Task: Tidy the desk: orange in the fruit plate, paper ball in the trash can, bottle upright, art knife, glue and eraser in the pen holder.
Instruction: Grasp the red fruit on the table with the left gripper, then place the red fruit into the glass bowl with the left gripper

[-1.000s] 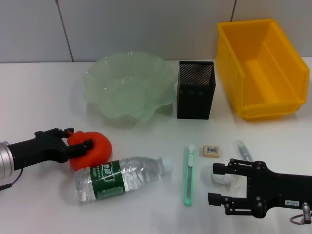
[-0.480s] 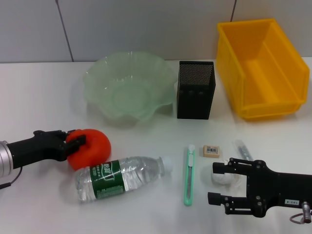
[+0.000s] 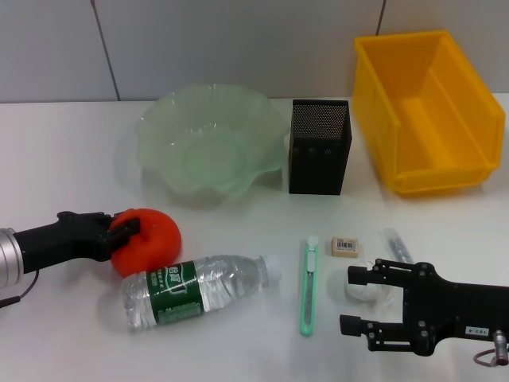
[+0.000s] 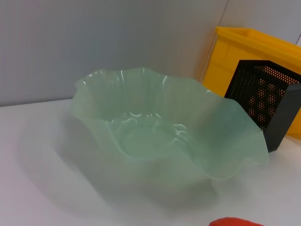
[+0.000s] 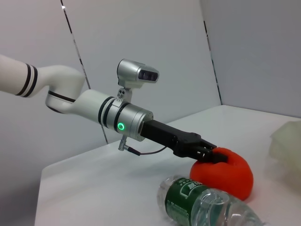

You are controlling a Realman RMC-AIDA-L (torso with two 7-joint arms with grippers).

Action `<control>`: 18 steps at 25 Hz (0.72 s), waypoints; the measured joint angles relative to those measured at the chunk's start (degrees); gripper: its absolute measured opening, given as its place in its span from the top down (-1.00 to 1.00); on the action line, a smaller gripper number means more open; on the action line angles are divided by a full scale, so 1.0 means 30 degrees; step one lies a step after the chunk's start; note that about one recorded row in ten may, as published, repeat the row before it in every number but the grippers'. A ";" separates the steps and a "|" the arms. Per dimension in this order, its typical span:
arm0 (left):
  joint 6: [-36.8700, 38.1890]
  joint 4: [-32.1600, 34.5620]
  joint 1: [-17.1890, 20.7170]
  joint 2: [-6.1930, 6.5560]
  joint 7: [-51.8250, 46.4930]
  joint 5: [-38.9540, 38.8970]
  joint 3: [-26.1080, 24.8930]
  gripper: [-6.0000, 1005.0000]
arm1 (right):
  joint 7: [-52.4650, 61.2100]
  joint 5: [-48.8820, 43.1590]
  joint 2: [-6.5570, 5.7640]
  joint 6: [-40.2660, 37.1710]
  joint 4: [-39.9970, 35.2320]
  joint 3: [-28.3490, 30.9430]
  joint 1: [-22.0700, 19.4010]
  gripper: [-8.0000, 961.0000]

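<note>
Since a second ago left gripper [image 3: 126, 231] fingers closed in from wide to pinching the orange [image 3: 151, 239], orange between the fingers, bottle [image 3: 195, 287] lying just beyond it, right gripper [image 3: 358, 301] spread open astride the paper ball [image 3: 364, 290]

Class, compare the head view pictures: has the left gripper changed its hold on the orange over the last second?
Yes. The left gripper was open around the orange beside the bottle; now it is shut on it.

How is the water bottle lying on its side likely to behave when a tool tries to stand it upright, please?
The bottle looks clear and nearly empty, so probably light and crushable. Round and on its side, it may roll toward the orange touching it. Its smooth plastic could slip.
</note>
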 joint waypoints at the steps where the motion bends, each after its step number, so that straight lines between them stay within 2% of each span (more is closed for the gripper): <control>1: 0.0016 -0.0001 0.0000 0.0002 -0.0010 -0.0009 0.0000 0.53 | -0.0001 0.0007 0.0001 0.0013 -0.0005 0.0000 -0.0006 -0.58; 7: 0.0273 0.0000 0.0004 0.0027 -0.0038 -0.0102 -0.0113 0.61 | -0.0584 0.0020 0.0002 0.0240 -0.0148 0.0097 -0.0134 -0.57; 10: 0.0322 0.0000 0.0004 0.0056 -0.0107 -0.0127 -0.0109 0.65 | -0.1331 0.0026 0.0244 0.0397 -0.0968 0.0255 -0.0500 -0.57; 18: 0.0736 0.0049 0.0004 0.0102 -0.0194 -0.0179 -0.0179 0.67 | -0.1582 -0.0203 0.0285 0.0916 -0.1378 0.0065 -0.0488 -0.57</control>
